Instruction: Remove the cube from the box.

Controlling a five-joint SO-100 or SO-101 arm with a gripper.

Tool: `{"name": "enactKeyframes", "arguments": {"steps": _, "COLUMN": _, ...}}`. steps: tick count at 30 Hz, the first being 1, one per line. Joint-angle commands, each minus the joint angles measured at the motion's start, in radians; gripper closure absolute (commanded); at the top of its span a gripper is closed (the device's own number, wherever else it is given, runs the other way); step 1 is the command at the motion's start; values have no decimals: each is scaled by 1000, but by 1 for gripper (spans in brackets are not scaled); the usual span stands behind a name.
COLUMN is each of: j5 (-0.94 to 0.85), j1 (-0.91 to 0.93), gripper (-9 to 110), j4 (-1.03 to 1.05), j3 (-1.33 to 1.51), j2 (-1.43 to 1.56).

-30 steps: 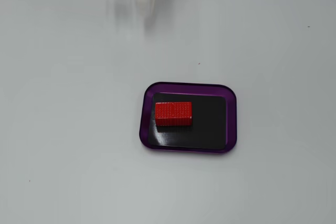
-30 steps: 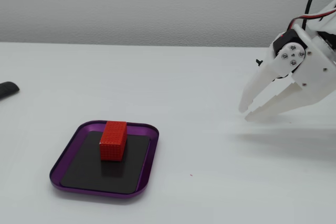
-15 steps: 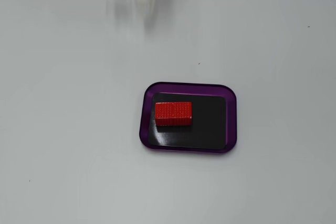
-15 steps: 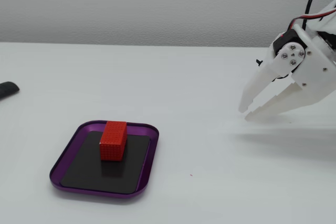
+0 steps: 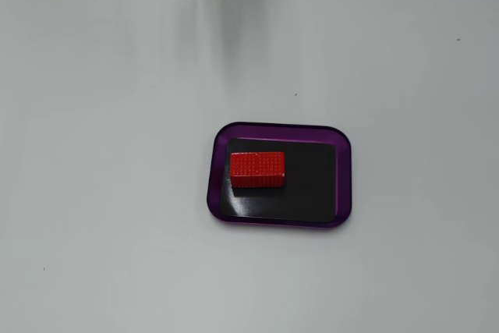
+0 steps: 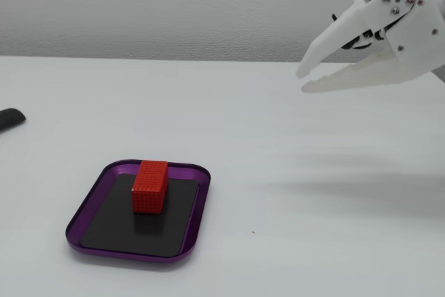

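Surface (image 5: 101, 216): plain matte white, bare around the box (image 5: 343, 177), faint grey shadow streaks near the top in a fixed view. Pale textured wall (image 6: 174, 5) behind. Dark object (image 6: 10, 119) at the left edge, unidentifiable. Cube (image 6: 150, 186) lies inside the box (image 6: 201, 196) on the black base, toward one short end. White gripper (image 6: 302, 81) hangs upper right, well apart from the box, fingers slightly spread, empty.

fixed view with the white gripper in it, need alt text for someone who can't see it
A small red cube sits inside a shallow purple-rimmed box on a white table. A white two-finger gripper, slightly open and holding nothing, hangs in the air at upper right, apart from the box.
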Motion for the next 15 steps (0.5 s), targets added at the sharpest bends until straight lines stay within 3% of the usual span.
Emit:
{"name": "enactKeyframes", "arguments": {"steps": 1, "j5": -6, "j1": -44, "gripper": 101, "j4": -17, "j3": -206, "j2": -293}}
{"name": "enactKeyframes", "arguments": {"steps": 7, "j5": -6, "j1": -64, "gripper": 94, "j4": 15, "j3": -584, "j2": -784}}
{"name": "enactKeyframes", "arguments": {"steps": 15, "j5": 0, "j1": -66, "gripper": 81, "j4": 219, "j3": -1074, "j2": -1264}}
